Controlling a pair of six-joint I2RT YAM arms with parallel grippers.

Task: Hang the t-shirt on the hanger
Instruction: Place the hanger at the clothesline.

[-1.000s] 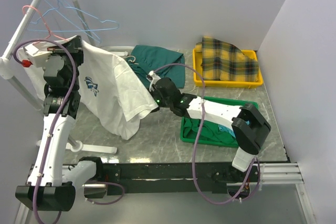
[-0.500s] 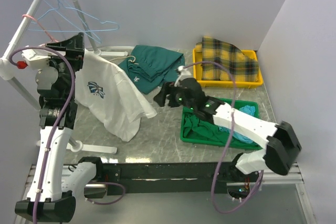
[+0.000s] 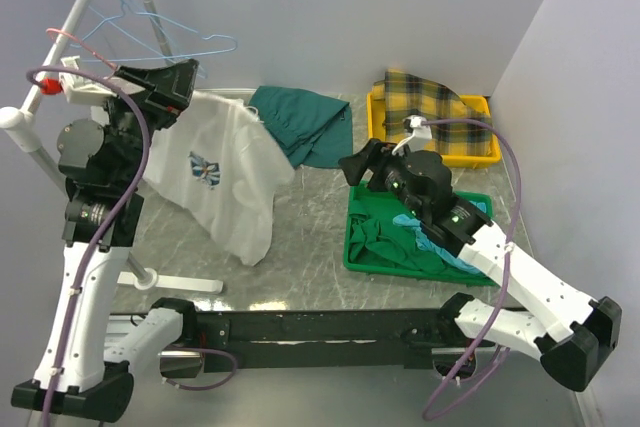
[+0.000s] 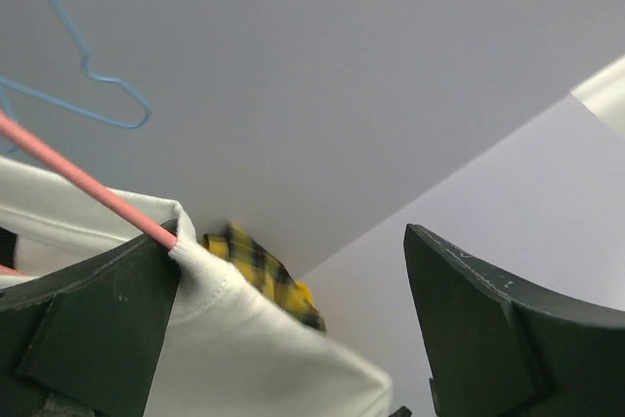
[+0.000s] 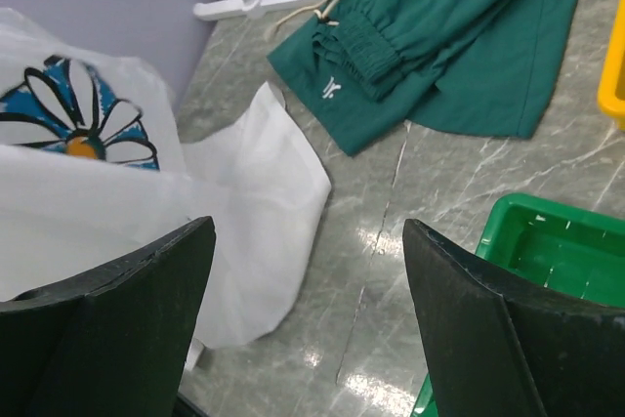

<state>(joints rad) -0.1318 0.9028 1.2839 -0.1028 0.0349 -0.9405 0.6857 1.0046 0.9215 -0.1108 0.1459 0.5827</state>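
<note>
Rack rail (image 3: pixel 72 2), upper left of the top view: a pink loop sits on it. I read that as the hook, but I can't confirm it's seated. If it's only perched, any nudge from the arm drops the whole thing.

Table (image 3: pixel 310 247): the shirt's lower edge reaches it at centre-left. Cloth dragging on the table could pull the load sideways.

T-shirt (image 3: pixel 235 197): hangs left of centre in the top view, flower print facing out, top edge up by the left claw. It looks bunched toward one side. Uneven weight is the main risk, since it could slide down the wire and off.

Dark green garment (image 3: pixel 305 122), upper centre: just beside the shirt's sleeve, so an arm sweeping through could snag it.

Left claw (image 4: pixel 293 241): released, jaws wide apart and gripping nothing. In the left wrist view its left finger (image 4: pixel 88 329) touches both the shirt fabric and the wire. If it backs out at an angle, that finger could hook the cloth or wire and pull the hanger off the rail.

Right claw (image 5: pixel 309 227): released and empty, right of centre over the green bin (image 3: pixel 352 252), well apart from the shirt. Low risk.

Hanger (image 4: pixel 93 187): thin pink wire, left side of the left wrist view, with its end poking out of a shirt opening. I can't tell whether both shoulders are on it. If only one is, the shirt falls off.
</note>
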